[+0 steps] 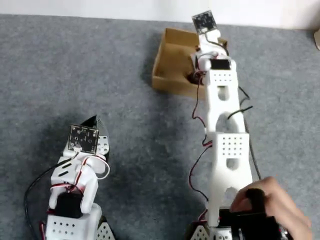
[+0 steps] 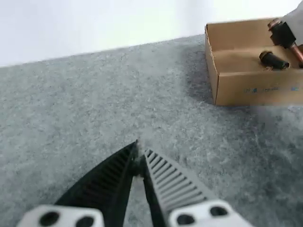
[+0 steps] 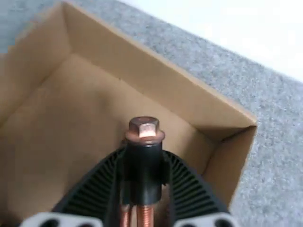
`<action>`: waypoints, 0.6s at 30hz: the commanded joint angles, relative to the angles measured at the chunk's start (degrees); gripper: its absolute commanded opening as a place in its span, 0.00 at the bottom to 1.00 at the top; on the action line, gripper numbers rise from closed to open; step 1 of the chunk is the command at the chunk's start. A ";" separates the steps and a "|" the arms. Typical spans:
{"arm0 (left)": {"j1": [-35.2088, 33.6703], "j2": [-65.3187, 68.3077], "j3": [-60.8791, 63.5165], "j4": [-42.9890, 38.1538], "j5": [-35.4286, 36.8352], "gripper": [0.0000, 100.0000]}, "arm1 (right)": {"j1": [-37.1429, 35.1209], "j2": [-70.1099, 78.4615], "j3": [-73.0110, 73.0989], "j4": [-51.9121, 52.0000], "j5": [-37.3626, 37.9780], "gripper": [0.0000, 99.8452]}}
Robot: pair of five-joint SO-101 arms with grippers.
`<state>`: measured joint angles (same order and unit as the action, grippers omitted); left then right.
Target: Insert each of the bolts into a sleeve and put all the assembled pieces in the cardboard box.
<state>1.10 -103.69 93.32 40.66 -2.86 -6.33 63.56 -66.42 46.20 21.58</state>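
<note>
Our right hand [image 3: 142, 156] pinches the black sleeve [image 3: 142, 177] mid-body over the cardboard box [image 3: 156, 90]. We judge it rigid, light and slick.

bg: grey felt mat [image 1: 125, 75] over whole tbl | far edge: plain white strip [image 1: 100, 7] behind mat

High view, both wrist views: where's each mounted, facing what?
High view: overhead, looking down on the mat; both arms.
Left wrist view: left arm, low over the mat, facing the cardboard box; shut left end effector.
Right wrist view: over the box, looking in; right end effector gripping a sleeved bolt.
Shared: the box, all three.
</note>
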 commanded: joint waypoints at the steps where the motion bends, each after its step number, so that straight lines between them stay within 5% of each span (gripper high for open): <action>1: -0.04 -0.57 -0.22 -1.32 -0.35 0.01 | 1.01 2.95 -11.47 1.98 0.62 0.01; 10: -0.04 -0.57 -0.13 -1.32 -0.35 0.04 | 1.19 6.29 -20.09 15.34 0.62 0.19; 18: -0.04 -0.48 -0.13 -1.32 -0.35 0.04 | 1.19 6.29 -31.43 26.77 0.62 0.19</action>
<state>1.10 -103.69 93.32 40.66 -2.86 -5.71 71.47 -91.74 68.79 21.58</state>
